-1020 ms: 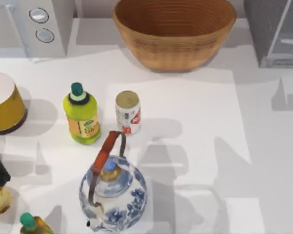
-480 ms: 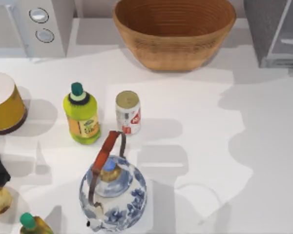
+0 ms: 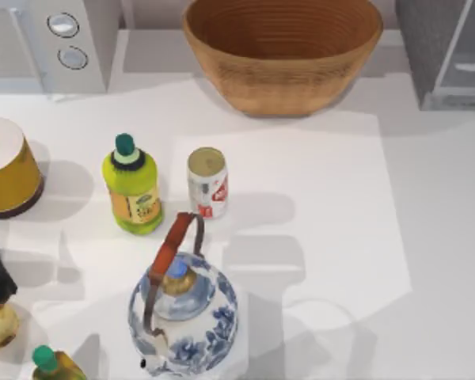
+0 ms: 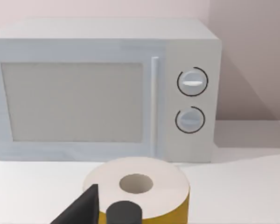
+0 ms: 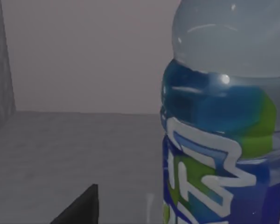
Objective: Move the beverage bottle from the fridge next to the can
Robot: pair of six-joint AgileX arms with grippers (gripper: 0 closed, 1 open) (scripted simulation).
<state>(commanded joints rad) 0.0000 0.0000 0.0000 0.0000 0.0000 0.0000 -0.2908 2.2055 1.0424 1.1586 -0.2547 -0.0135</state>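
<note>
Shadows on the right side of the table have pulled back since a moment ago, so something overhead there has shifted, while the objects on the table lie as they did. From the right wrist view, the bottle stands upright very close to the camera on a grey floor with grey walls behind, which I take to be the inside of the fridge at the table's far right corner. A dark bit of finger shows beside it, but I cannot tell whether the right gripper has closed on the bottle. The can waits mid-table beside a yellow-green bottle, with room free on its right. The left arm idles by a yellow roll before the microwave, its grip also unclear. Nearly everything seems left: grasp, lift out, carry, set down.
</note>
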